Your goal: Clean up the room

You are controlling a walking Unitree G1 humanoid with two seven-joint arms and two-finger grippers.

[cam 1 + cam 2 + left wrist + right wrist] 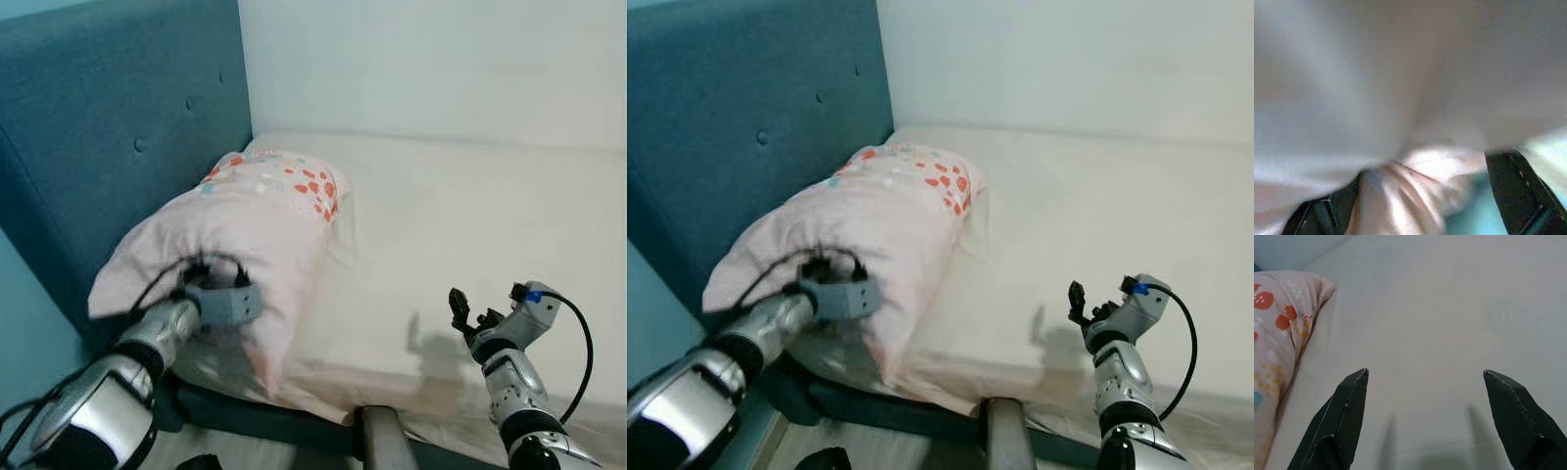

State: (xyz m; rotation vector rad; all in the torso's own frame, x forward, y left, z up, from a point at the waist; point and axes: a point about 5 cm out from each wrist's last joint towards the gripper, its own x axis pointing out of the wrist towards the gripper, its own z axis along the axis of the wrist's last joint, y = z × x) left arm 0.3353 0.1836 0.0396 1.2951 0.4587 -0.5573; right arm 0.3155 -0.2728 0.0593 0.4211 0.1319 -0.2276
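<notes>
L tool [1415, 196] open against pillow [255, 225]

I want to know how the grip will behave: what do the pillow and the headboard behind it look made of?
Pillow: soft matte woven fabric, likely cotton, pale pink with red and teal prints; it creases and bunches where the left gripper presses in. Headboard: teal upholstery with a coarse weave and button tufts, apparently padded.

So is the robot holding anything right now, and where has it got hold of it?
The left gripper is open against the pink pillow at its near end, not holding it. The right gripper is open above the mattress, holding nothing.
</notes>
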